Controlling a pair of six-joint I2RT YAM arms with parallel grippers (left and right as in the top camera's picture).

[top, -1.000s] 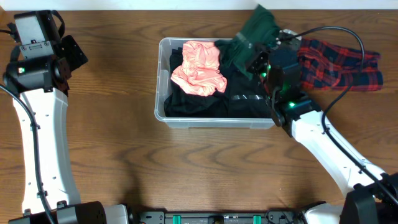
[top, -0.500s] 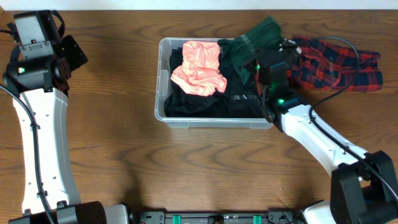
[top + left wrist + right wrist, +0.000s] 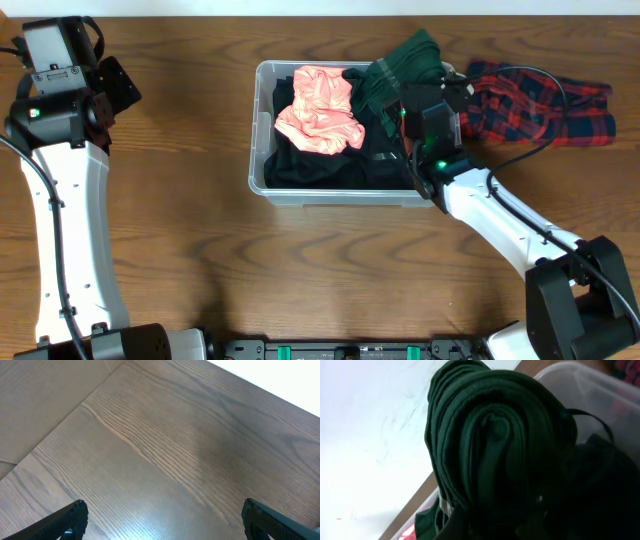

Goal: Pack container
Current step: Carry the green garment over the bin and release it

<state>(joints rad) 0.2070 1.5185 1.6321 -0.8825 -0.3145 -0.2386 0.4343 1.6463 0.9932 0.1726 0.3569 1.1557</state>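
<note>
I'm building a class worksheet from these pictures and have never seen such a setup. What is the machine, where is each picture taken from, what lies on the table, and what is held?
These are two robot arms at a wooden table. One picture looks down from above; the other two come from a camera on each wrist. The left end effector is open and empty above bare wood. The right end effector is closed on a dark green garment at the far right corner of the container. The container is a clear bin holding a pink garment and black clothing. A red plaid cloth lies on the table just right of it.
</note>
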